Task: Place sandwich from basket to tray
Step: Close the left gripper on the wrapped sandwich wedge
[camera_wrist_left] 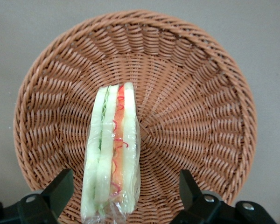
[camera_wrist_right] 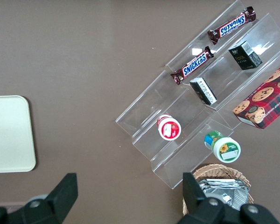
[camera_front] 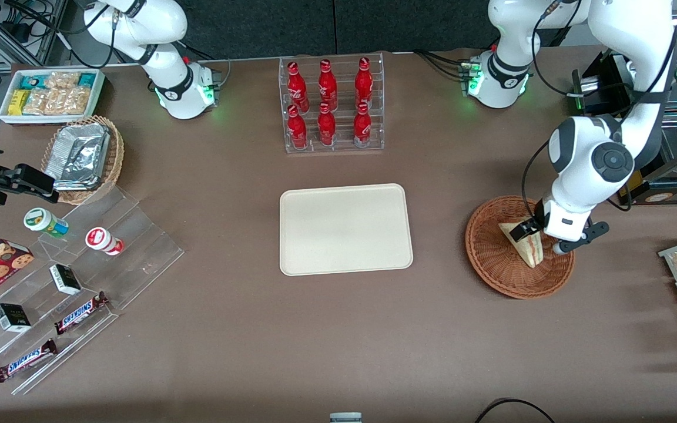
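Item, grasp step: our tool (camera_wrist_left: 123, 193) is hanging released astride the sandwich (camera_wrist_left: 113, 154), standing edge-up in the basket (camera_wrist_left: 200, 93) at right of the front frame; we are advising centring before clenching gently.

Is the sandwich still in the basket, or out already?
In. The sandwich stands on edge in the basket; the open gripper straddles it. The tray is bare.
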